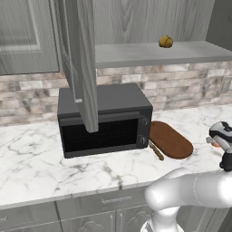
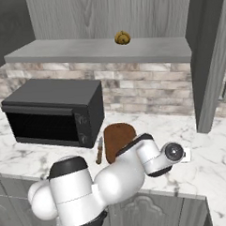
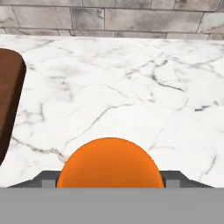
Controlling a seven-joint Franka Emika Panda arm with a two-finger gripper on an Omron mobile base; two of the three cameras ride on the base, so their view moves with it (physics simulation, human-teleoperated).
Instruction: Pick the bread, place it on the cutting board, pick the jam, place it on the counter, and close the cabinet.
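One orange jam [image 3: 109, 162] jar, smooth-lidded and round, sits pinched low in the gripper [image 3: 109, 186] over bare counter [image 3: 131, 87], just right of the cutting board [image 3: 8, 92]; judged the placing step, it is best lowered straight and upright onto the flat marble, clear of the board's edge, then let go with the fingers spreading only once it rests. One bread [image 1: 166, 42], a golden-brown knobbly lump, lies on the grey shelf of the cabinet [image 1: 158, 54], whose wood-grain door [image 1: 84, 63] stands open above the boxy black microwave [image 1: 106, 120]. Board: dark reddish oval wood, no handle, nothing on it.
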